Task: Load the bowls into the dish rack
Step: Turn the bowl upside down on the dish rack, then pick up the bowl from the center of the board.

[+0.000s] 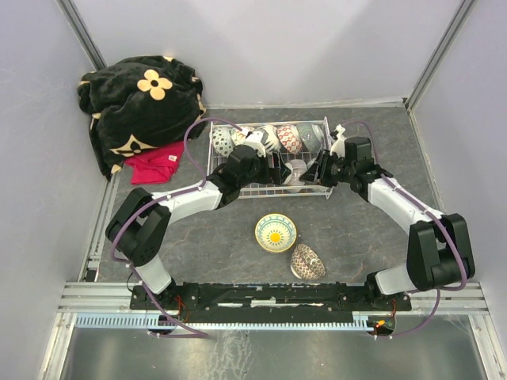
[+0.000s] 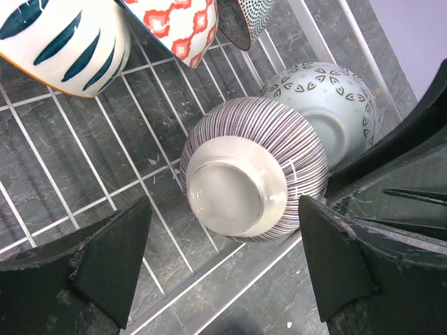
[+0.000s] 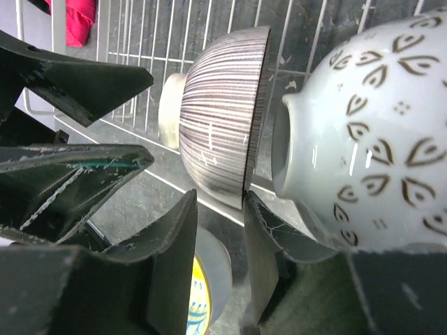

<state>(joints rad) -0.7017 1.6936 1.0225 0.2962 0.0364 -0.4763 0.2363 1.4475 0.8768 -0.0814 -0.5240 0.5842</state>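
Observation:
The white wire dish rack (image 1: 238,194) stands at the back middle, with several patterned bowls (image 1: 269,136) on edge along its far side. A striped bowl (image 1: 295,170) stands on edge at the rack's front right, next to a white leaf-print bowl (image 2: 328,105). My left gripper (image 2: 225,206) is open wide just short of the striped bowl (image 2: 251,181), which shows its foot. My right gripper (image 3: 220,195) has its fingertips on both sides of the striped bowl's (image 3: 216,118) lower rim. A yellow sunburst bowl (image 1: 276,233) and a brown patterned bowl (image 1: 307,262) lie on the table in front.
A black flowered blanket (image 1: 139,99) and a red cloth (image 1: 154,162) lie at the back left, beside the rack. Grey walls close in the table on three sides. Both arms (image 1: 190,198) reach in from either side of the rack.

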